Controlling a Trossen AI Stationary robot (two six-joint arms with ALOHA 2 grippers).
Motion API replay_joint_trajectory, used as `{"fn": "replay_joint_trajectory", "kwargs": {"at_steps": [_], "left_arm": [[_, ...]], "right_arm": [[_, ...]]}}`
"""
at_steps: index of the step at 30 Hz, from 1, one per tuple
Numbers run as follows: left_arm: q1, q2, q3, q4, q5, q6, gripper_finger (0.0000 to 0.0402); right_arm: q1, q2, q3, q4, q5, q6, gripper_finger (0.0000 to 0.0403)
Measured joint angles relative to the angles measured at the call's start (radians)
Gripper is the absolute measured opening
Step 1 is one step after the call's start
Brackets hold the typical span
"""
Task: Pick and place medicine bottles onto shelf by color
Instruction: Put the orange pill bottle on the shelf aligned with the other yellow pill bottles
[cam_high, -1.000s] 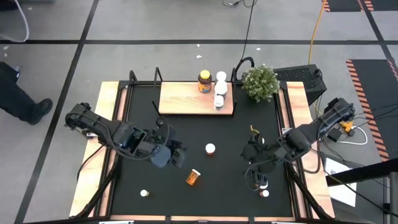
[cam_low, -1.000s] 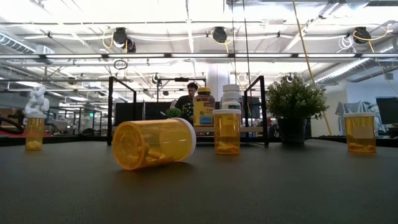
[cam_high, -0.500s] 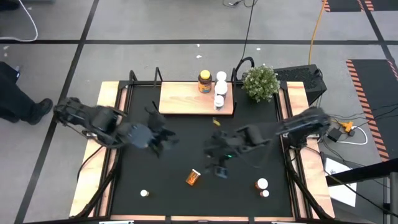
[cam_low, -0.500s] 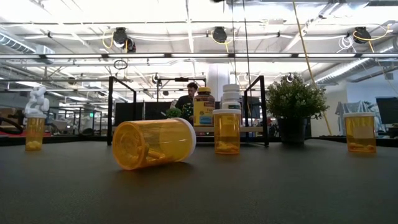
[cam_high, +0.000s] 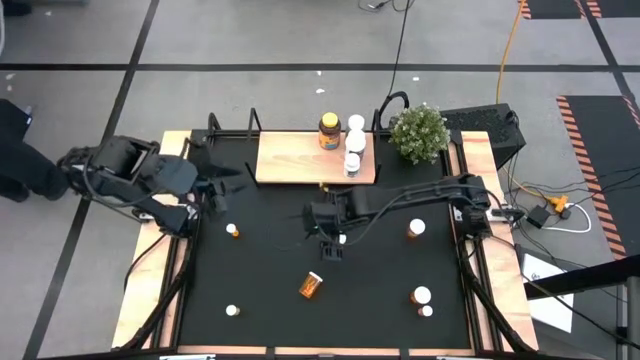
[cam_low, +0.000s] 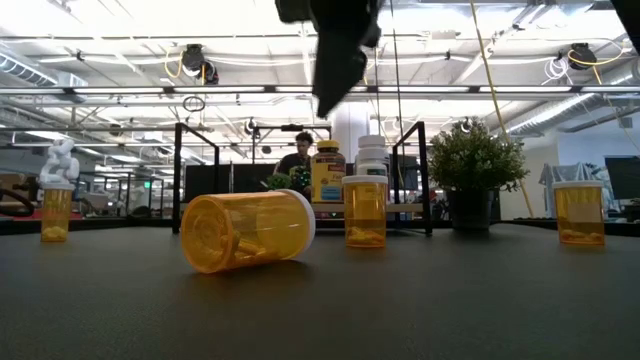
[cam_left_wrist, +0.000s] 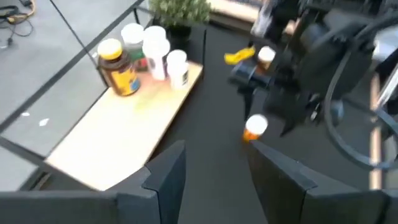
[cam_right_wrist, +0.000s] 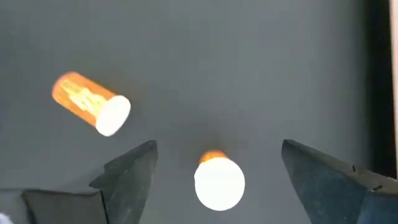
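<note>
My right gripper (cam_high: 331, 238) (cam_right_wrist: 214, 165) is open, pointing down over the mat's middle. One finger stands on either side of an upright orange bottle with a white cap (cam_right_wrist: 219, 182) (cam_high: 341, 238), without touching it. My left gripper (cam_left_wrist: 214, 168) (cam_high: 218, 173) is open and empty near the mat's far left corner. An orange bottle (cam_high: 312, 285) (cam_low: 245, 230) lies on its side at the near middle. The light-wood shelf (cam_high: 300, 158) at the far edge bears an amber yellow-lidded jar (cam_high: 329, 130) and three white bottles (cam_high: 352, 145).
Other orange bottles stand on the mat at the left (cam_high: 232, 230), right (cam_high: 415, 228), near left (cam_high: 232, 310) and near right (cam_high: 422, 297). A green potted plant (cam_high: 418, 132) stands right of the shelf. Black posts (cam_high: 250, 120) rise at the shelf's corners. A person shows in the room beyond (cam_low: 300, 150).
My right gripper has swung from the near right corner toward the table's left and far edge, ending over the upright bottle at the mat's middle. My left gripper has drawn back from the middle toward the far left corner.
</note>
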Motion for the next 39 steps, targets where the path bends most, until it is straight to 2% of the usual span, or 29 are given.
{"fn": "replay_joint_trajectory", "kwargs": {"at_steps": [4,8,15,20,30,39], "left_arm": [[0.058,0.000,0.000,-0.053,0.045,0.083,0.0172],[0.102,0.000,0.000,-0.059,0.079,0.136,0.0172],[0.186,0.009,-0.004,-0.055,0.109,0.215,0.0172],[0.248,0.007,-0.069,-0.017,0.111,0.267,0.0172],[0.391,0.007,-0.178,0.002,0.128,0.314,0.0172],[0.454,0.007,-0.192,-0.001,0.171,0.324,0.0172]], "right_arm": [[0.000,0.001,-0.068,-0.021,-0.004,0.010,0.0338],[0.006,-0.002,-0.129,-0.022,-0.057,-0.007,0.0338],[0.007,0.000,-0.184,-0.020,-0.039,-0.044,0.0338],[0.005,0.000,-0.186,0.032,0.003,-0.136,0.0338],[-0.025,-0.001,-0.202,0.071,-0.022,-0.199,0.0338],[-0.024,-0.001,-0.291,0.120,-0.029,-0.208,0.0338]]}}
